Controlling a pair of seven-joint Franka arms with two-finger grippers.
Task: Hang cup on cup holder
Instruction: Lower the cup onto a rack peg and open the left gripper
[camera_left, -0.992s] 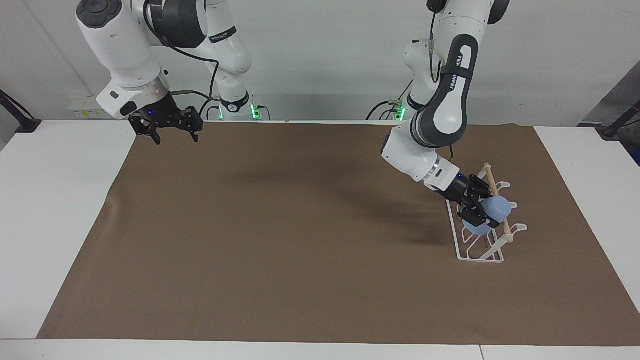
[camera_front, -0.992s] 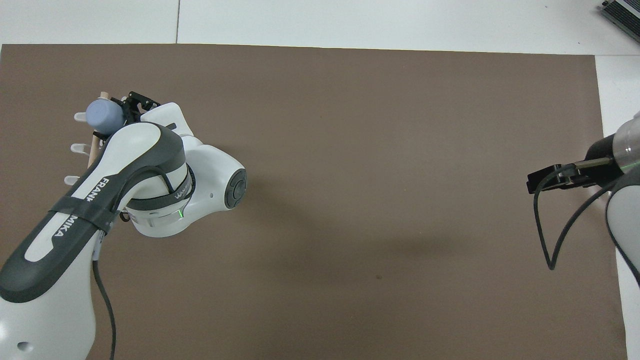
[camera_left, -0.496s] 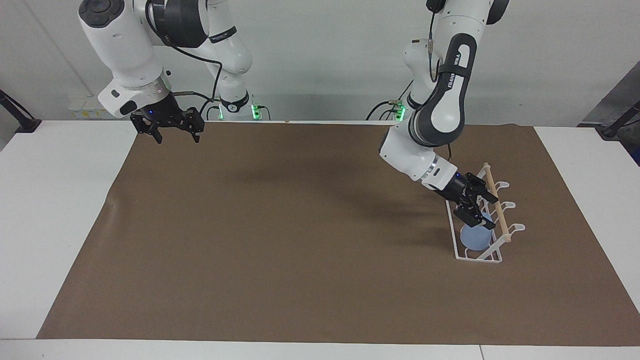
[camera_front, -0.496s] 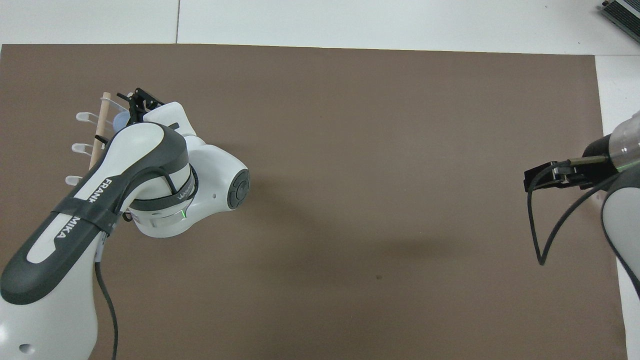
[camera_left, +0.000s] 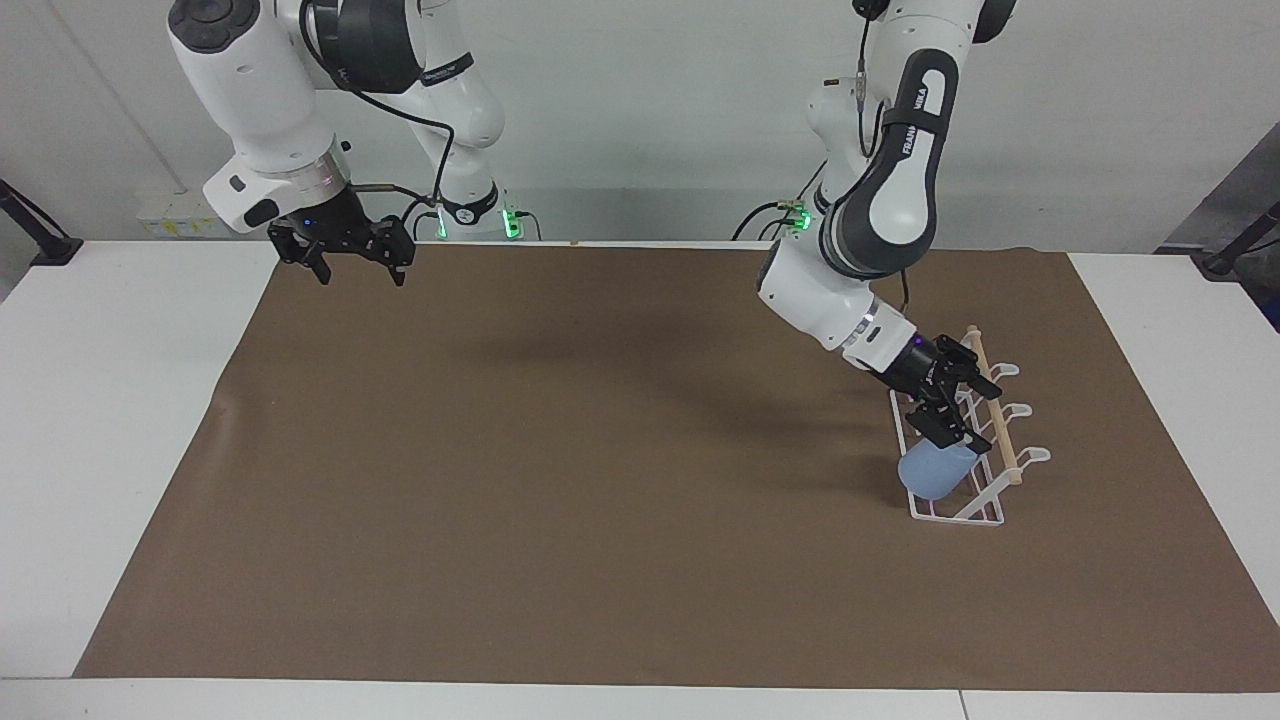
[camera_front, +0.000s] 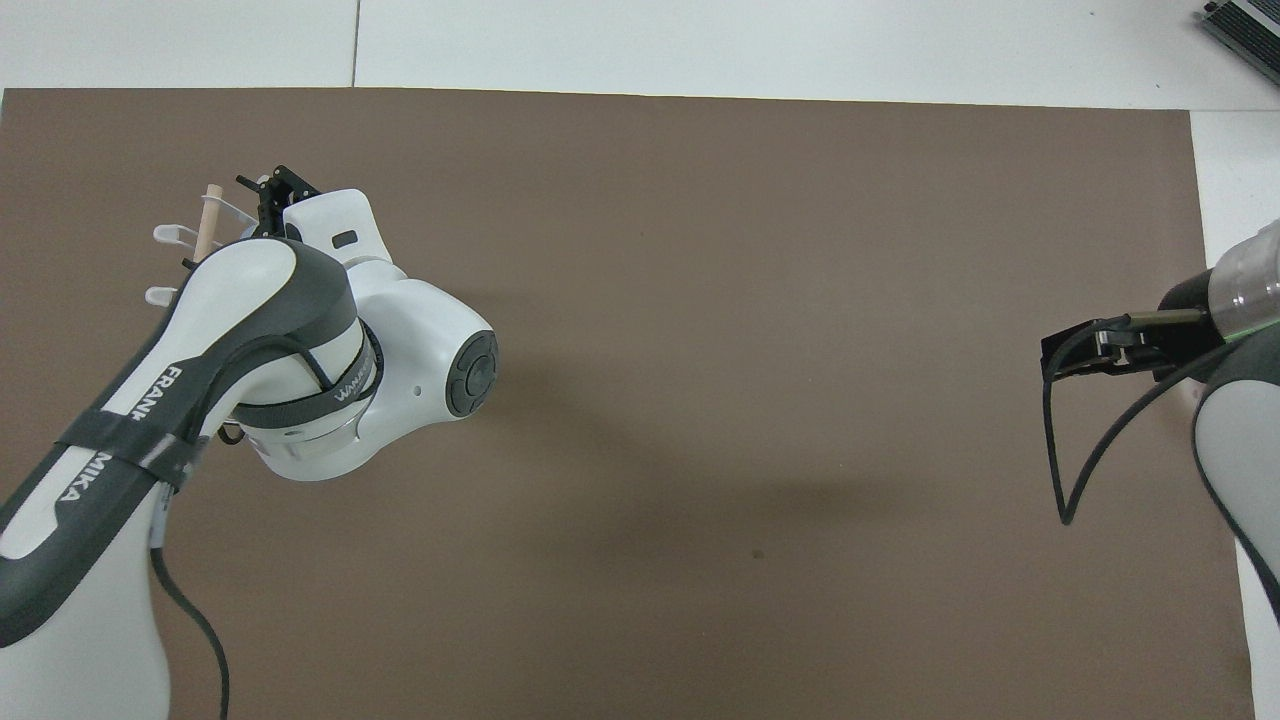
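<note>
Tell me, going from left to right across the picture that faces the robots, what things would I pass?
Right gripper, hanging open over the brown mat's edge → bare brown mat → the light-blue cup, sitting low in the cup holder → left gripper, open just above the cup → the cup holder's wooden dowel.

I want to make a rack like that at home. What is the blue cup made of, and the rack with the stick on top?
The cup looks like plastic: plain light blue, matte, no shine. The cup holder looks like thin metal wire coated white, bent into loops, though that could be plastic too. The stick across its top looks like bare pale wood.
</note>
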